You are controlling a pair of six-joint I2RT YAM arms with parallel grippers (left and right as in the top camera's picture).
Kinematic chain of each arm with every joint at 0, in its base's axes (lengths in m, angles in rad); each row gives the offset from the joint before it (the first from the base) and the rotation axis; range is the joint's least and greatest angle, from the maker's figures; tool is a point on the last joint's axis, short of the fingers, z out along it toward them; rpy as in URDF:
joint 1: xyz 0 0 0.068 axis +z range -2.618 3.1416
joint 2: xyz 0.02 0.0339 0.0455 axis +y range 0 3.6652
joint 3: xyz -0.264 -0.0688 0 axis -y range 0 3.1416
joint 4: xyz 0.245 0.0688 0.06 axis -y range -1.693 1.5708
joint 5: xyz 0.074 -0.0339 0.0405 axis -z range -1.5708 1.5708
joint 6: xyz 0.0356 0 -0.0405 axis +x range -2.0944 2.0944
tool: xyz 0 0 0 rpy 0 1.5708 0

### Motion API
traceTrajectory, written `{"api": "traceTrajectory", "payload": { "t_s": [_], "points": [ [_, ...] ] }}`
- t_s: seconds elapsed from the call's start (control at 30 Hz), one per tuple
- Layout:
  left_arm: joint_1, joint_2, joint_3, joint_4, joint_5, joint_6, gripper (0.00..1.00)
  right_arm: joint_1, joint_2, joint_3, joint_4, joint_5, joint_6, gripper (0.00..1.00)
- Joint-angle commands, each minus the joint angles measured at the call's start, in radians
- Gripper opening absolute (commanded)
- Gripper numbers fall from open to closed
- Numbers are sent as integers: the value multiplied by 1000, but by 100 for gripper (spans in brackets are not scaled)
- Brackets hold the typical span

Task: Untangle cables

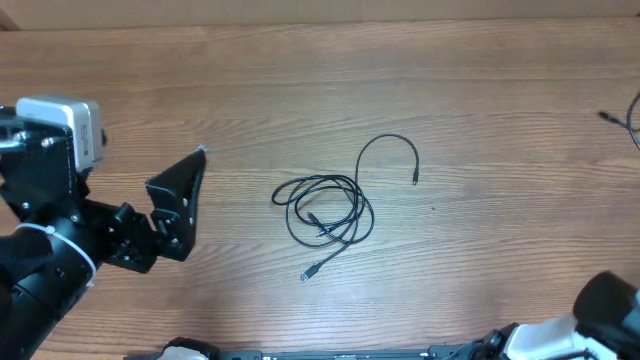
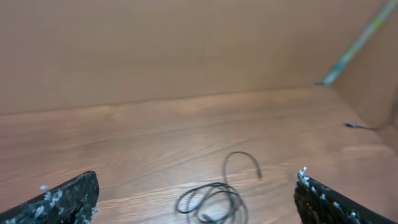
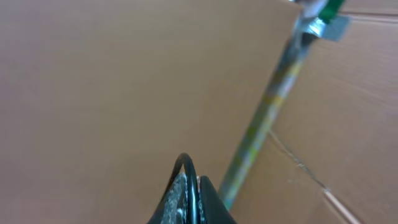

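Observation:
The cables (image 1: 322, 226) lie mid-table as a thin black tangle of loose loops, one end arcing up to the right to a plug (image 1: 415, 178). In the left wrist view the tangle (image 2: 210, 186) sits just ahead, between the two fingers. My left gripper (image 1: 190, 205) is open wide to the left of the tangle, apart from it, with nothing in it. My right gripper (image 3: 191, 186) is shut on a thin black cord loop (image 3: 185, 163) that pokes up between its fingers. It is raised and faces the cardboard wall.
A further black cord end (image 1: 630, 122) lies at the table's far right edge, and it also shows as the cord end (image 2: 360, 127) in the left wrist view. A green-yellow pole (image 3: 267, 118) leans against the brown cardboard wall (image 2: 186, 50) behind the table. The right arm's body (image 1: 605, 305) sits at the bottom right.

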Motion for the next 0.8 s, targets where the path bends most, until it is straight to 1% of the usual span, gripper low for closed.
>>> {"api": "traceTrajectory", "payload": {
  "t_s": [0.0, 0.1, 0.17, 0.3, 0.47, 0.57, 0.77],
  "points": [
    [4, 0, 8, 2, -159, 47, 100, -21, 110, 4, 46, 32, 8, 4],
    [4, 0, 8, 2, -240, 49, 100, -21, 173, 4, 118, 83, 8, 4],
    [4, 0, 8, -2, -261, 50, 100, -21, 220, 4, 172, 136, 32, 4],
    [4, 0, 8, 4, -325, 58, 100, -42, 305, 4, 240, 207, 30, 4],
    [4, 1, 8, 8, -453, 68, 100, -83, 404, 4, 319, 230, 30, 4],
    [4, 1, 8, 19, -492, 68, 100, -106, 457, 4, 346, 237, 54, 4],
    [4, 6, 8, 25, -528, 68, 100, -142, 541, 4, 312, 234, 53, 4]
  ]
}}
